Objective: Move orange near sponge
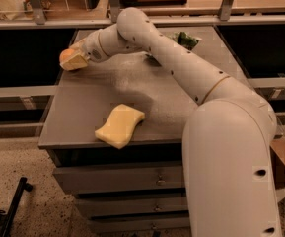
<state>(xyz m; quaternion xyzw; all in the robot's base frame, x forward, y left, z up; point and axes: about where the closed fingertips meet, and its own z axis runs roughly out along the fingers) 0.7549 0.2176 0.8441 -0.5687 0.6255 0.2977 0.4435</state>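
Note:
The orange (65, 55) is a small round fruit at the far left edge of the grey table (83, 107), mostly covered by the gripper's pale yellow pads. My gripper (73, 59) reaches left across the table and sits right at the orange, its pads around it. The sponge (120, 126) is a pale yellow, wavy-edged foam block lying flat near the table's front edge, well apart from the orange and nearer to me.
A green-and-white foil bag (185, 39) lies at the back of the table, partly behind my arm. The table has drawers (122, 181) below its front edge. A railing (58, 21) runs behind the table.

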